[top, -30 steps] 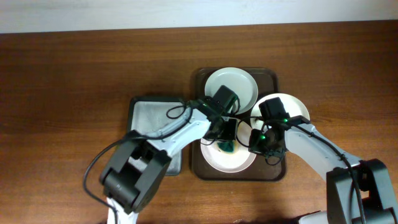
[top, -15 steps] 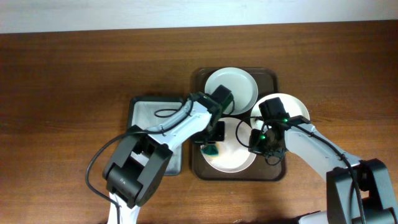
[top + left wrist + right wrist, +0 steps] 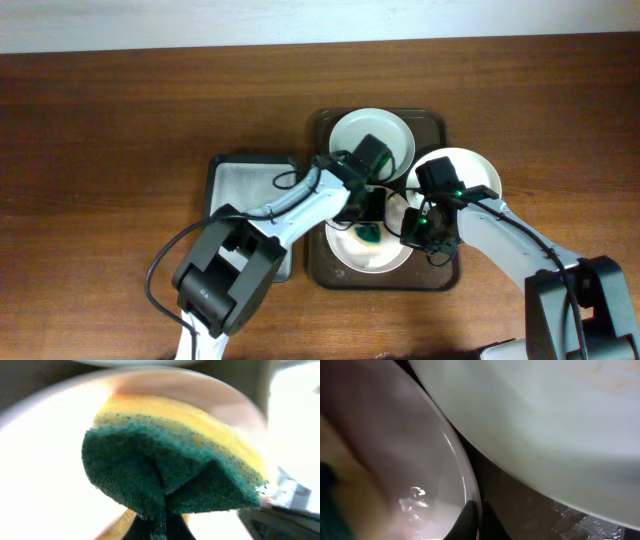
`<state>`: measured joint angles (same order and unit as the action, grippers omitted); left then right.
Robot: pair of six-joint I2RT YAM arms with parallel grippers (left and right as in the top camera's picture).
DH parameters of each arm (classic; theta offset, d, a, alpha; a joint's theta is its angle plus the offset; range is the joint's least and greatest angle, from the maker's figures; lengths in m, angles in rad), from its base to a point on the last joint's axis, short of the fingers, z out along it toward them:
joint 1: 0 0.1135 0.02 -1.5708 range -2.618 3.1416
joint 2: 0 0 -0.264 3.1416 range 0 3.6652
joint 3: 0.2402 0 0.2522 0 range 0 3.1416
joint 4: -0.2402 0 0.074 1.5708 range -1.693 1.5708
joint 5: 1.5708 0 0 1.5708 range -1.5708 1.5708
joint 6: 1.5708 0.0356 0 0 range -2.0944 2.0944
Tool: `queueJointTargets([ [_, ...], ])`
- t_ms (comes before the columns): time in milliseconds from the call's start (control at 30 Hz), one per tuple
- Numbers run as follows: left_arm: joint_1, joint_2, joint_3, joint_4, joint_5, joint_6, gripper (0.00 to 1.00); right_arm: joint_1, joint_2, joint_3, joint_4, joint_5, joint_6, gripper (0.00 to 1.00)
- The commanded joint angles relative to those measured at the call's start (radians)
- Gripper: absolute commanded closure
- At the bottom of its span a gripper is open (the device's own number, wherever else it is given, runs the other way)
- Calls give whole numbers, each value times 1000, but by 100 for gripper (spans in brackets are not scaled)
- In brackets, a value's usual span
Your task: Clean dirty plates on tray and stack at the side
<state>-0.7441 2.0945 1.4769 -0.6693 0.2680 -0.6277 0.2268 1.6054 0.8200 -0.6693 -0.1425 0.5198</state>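
The dark brown tray (image 3: pixel 440 272) holds three white plates: a far one (image 3: pixel 375 135), a right one (image 3: pixel 460 172) overhanging the tray's right edge, and a near one (image 3: pixel 388 256). My left gripper (image 3: pixel 366 228) is shut on a green and yellow sponge (image 3: pixel 367 237) pressed onto the near plate; in the left wrist view the sponge (image 3: pixel 170 460) fills the frame over the plate (image 3: pixel 40 485), with the fingers (image 3: pixel 160 527) pinching it. My right gripper (image 3: pixel 412 236) is shut on the near plate's right rim, which shows in the right wrist view (image 3: pixel 477 517) along with that plate (image 3: pixel 395 450).
A smaller grey tray (image 3: pixel 225 170) with a dark rim lies left of the main tray, under my left arm. In the right wrist view the right plate (image 3: pixel 560 415) hangs close above the wet tray floor (image 3: pixel 520 492). Brown table (image 3: pixel 120 120) lies all round.
My left gripper swept the sponge to the near plate's left edge, then back right to its middle. My right gripper has not moved.
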Motion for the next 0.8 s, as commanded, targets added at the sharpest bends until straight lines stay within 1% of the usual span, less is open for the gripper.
queueJointTargets([
  [0, -28, 17, -4, 16, 74, -38, 100, -4, 11, -12, -11, 72, -6, 96],
  [133, 21, 15, -4, -42, -59, -29, 100, -5, 11, -12, -14, 72, -6, 96],
  [233, 90, -3, 4, -134, -151, -22, 100, -5, 11, -12, -18, 72, -6, 96],
  [333, 158, -63, 33, -243, -268, 31, 100, -5, 11, -12, -19, 72, -6, 96],
  [400, 173, -115, 53, -287, -324, 59, 100, -5, 11, -12, -19, 72, -6, 96],
  [467, 175, -204, 65, -299, -322, 107, 100, -5, 11, -12, -19, 72, -6, 96],
  [533, 178, -294, 65, -319, -318, 117, 100, -5, 8, -10, -24, 72, -15, 96],
  [600, 193, -379, 65, -346, -327, 181, 100, -4, -16, 3, -43, 72, -72, 96],
  [633, 209, -418, 65, -373, -362, 201, 100, -4, -38, 13, -61, 72, -97, 96],
  [700, 245, -452, 65, -434, -440, 204, 100, -4, -101, 35, -101, 73, -128, 96],
  [767, 288, -453, 56, -489, -455, 211, 100, -3, -176, 46, -133, 76, -156, 96],
])
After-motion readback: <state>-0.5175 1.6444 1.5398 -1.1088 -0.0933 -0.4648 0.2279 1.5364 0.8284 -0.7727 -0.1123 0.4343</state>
